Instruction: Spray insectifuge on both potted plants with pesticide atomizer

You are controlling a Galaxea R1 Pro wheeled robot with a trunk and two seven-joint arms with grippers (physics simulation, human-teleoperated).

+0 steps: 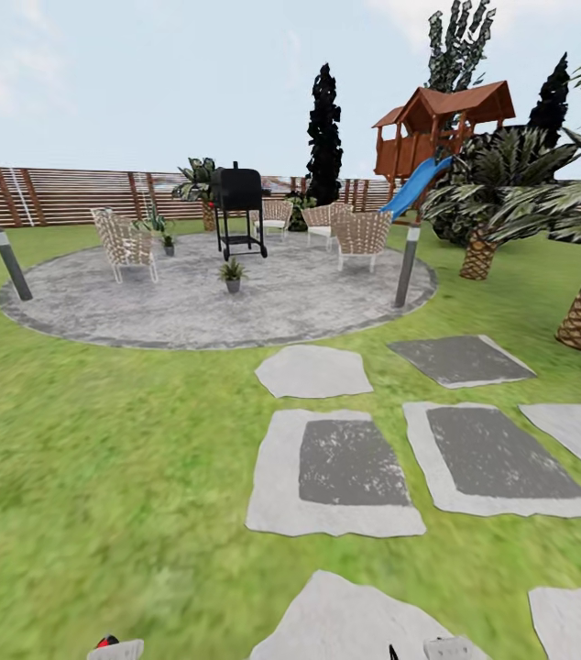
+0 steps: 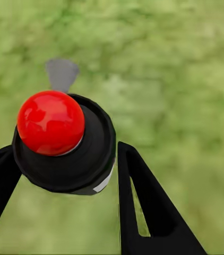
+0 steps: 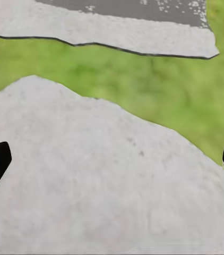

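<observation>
Already the pesticide atomizer (image 2: 64, 143) sits in the left gripper (image 2: 64, 175), whose black fingers (image 2: 144, 202) close on either side of its dark body, the red top facing the wrist camera and lawn far beneath; in the head view its red tip (image 1: 107, 642) just peeks in at the lower edge, left of centre. The right gripper (image 3: 112, 159) hangs spread wide with nothing between its fingers, over a pale stepping stone (image 3: 101, 186). What the coming move turns on is how far ahead the targets lie: both potted plants stand on the round grey patio (image 1: 327, 302), well apart from the robot, across the grass and the stepping stones (image 1: 336, 467). The spikier plant (image 1: 232, 273) stands out in the open in front of the black grill (image 1: 239, 211), slightly left of straight ahead; the other plant (image 1: 166, 235) is further back and to the left, just beside a wicker chair (image 1: 126, 244). Since both lie left of centre and the bottle is on the left side, the carrying arm looks well placed, but the base probably has to drive forward onto the patio before any spray could reach them. The bottle's long axis runs roughly along the wrist camera's line of sight, so the nozzle's heading cannot be told.
</observation>
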